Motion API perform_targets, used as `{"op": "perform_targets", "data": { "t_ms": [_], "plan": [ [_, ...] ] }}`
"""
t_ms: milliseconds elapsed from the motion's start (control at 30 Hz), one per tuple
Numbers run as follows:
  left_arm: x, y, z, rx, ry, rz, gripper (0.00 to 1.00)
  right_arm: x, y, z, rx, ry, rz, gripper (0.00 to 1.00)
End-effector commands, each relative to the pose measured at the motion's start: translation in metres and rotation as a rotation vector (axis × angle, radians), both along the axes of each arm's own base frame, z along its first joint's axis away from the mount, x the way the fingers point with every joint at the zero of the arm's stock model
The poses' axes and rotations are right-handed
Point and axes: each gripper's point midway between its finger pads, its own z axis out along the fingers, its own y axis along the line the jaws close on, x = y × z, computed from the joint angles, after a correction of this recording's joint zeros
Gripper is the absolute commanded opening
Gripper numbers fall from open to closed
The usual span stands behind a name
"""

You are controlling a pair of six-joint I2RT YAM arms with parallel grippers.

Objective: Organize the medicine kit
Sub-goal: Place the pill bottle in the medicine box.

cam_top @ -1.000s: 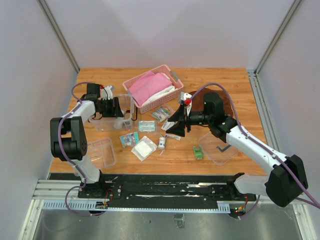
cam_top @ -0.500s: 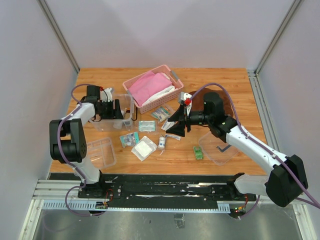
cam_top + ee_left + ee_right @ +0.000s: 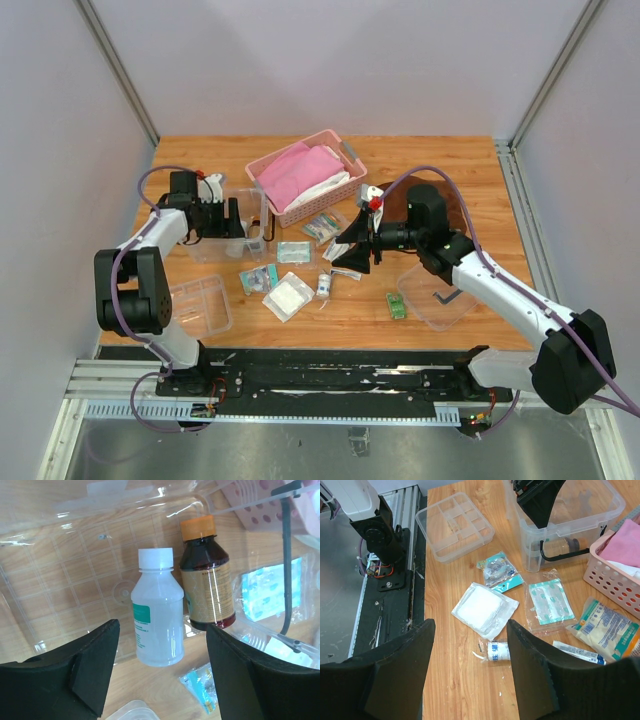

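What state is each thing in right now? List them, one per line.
clear box: lid off, two bottles inside
lid: off, lying apart from the box
divided tray: out, empty
white bottle: capped, lying down
brown bottle: capped, lying down
left gripper: open, empty
right gripper: open, empty

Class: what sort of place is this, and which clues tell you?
Probably a robotics lab cell: left arm and right arm bolted to a metal rail, panel walls enclosing the wooden table, medical supplies laid out.

Medicine kit spread over the surface point(image 3: 480, 180)
Box point(image 3: 215, 250) at left holds two bottles point(image 3: 157, 615) side by side; divided tray point(image 3: 200, 305) before it, lid point(image 3: 432, 285) at right, packets point(image 3: 290, 295) between.
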Motion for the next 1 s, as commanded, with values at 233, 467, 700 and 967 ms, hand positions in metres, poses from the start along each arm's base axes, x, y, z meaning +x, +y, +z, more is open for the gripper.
{"op": "perform_targets", "data": {
  "t_ms": [233,467,700,967],
  "plan": [
    [-0.008,0.008,-0.006,0.053,0.011,-0.015,0.68,0.003,0.003,0.017,0.020,-0.056,0.011,0.61],
    [-0.007,0.000,-0.018,0.007,0.053,-0.020,0.63,0.004,0.002,0.016,0.016,-0.059,0.008,0.61],
    [-0.002,-0.004,-0.023,-0.014,0.070,-0.018,0.62,0.004,0.003,0.014,0.012,-0.057,0.010,0.61],
    [0.001,-0.010,-0.024,-0.037,0.068,0.004,0.51,0.004,0.003,0.013,0.010,-0.060,0.010,0.61]
  ]
}}
